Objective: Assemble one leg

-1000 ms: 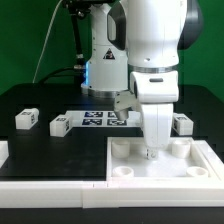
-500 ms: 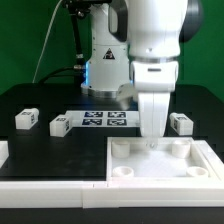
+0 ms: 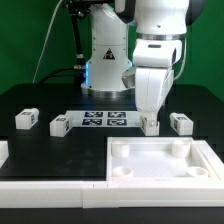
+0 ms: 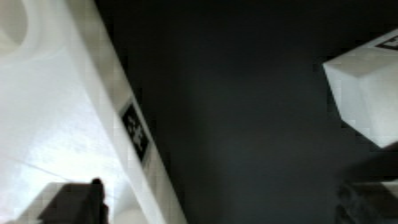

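In the exterior view, right of centre, the gripper (image 3: pixel 149 124) hangs over the table (image 3: pixel 35 98). The nearest leg (image 3: pixel 181 123) lies loose toward the exterior view's right, and the slab (image 3: pixel 160 170) shows no leg fitted. In the wrist view, the fingers (image 4: pixel 71 203) are spread wide and hold nothing, so picking up and fitting the leg both appear to be left.

Black table (image 3: pixel 45 150) carrying white parts. Marker board (image 3: pixel 105 119) lying flat at centre back. One leg (image 3: pixel 27 119) sitting at exterior view's far left, another leg (image 3: pixel 58 125) sitting just beside board's left end, third leg (image 3: pixel 181 123) sitting toward right. Large slab (image 3: pixel 150 172) lying front right, sockets facing up. Strip (image 3: pixel 50 186) running along front.
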Controlling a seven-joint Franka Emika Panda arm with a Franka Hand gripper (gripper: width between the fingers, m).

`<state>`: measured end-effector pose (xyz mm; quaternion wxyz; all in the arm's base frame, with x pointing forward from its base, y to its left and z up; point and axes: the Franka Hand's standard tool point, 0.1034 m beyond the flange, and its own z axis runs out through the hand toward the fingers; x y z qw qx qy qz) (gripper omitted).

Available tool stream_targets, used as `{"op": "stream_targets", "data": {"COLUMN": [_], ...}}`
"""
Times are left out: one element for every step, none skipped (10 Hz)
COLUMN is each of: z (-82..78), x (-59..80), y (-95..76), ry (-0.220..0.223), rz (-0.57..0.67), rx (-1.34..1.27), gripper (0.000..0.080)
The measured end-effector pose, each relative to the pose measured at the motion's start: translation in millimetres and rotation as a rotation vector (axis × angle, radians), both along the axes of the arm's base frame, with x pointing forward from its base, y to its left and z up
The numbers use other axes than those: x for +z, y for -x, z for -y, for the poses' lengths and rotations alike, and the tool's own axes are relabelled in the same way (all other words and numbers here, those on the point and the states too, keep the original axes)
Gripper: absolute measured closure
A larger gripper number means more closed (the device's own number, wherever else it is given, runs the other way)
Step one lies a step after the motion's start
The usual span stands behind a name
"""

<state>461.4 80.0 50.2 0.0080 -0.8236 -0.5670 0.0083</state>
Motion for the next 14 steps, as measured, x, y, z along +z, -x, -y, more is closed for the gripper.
{"op": "stream_targets", "data": {"z": [-0.7, -1.2, -1.9, -8.8, -20.8, -32.0, -44.9, -56.8, -67.4, -71.4, -68.6, -67.1, -66.8, -68.9], "x": [0.0, -0.6, -5.3, -8.7, -10.6, -12.7, -13.4, -12.5, -11.6, -10.2, -10.7, -12.1, -9.4, -8.3], "y": [0.2, 1.4, 9.2, 20.3, 26.4, 31.3, 34.6, 36.6, 39.3, 38.3, 37.1, 44.3, 48.6, 45.9], "ry": [0.001, 0.0, -0.019, -0.018, -0.02, -0.022, -0.027, -0.03, -0.022, -0.009, -0.014, 0.029, 0.12, 0.182], "rz": [-0.001, -0.005, 0.005, -0.009, -0.016, -0.031, -0.038, -0.038, -0.05, -0.064, -0.058, -0.105, -0.208, -0.284], "rx": [-0.089, -0.204, -0.425, -0.626, -0.778, -0.93, -0.988, -0.969, -0.956, -0.942, -0.947, -0.943, -0.933, -0.925], "gripper": [0.0151, 0.0151, 0.0151, 0.0151, 0.0151, 0.0151, 0.0151, 0.0151, 0.0151, 0.0151, 0.0151, 0.0151, 0.0151, 0.0151]}}
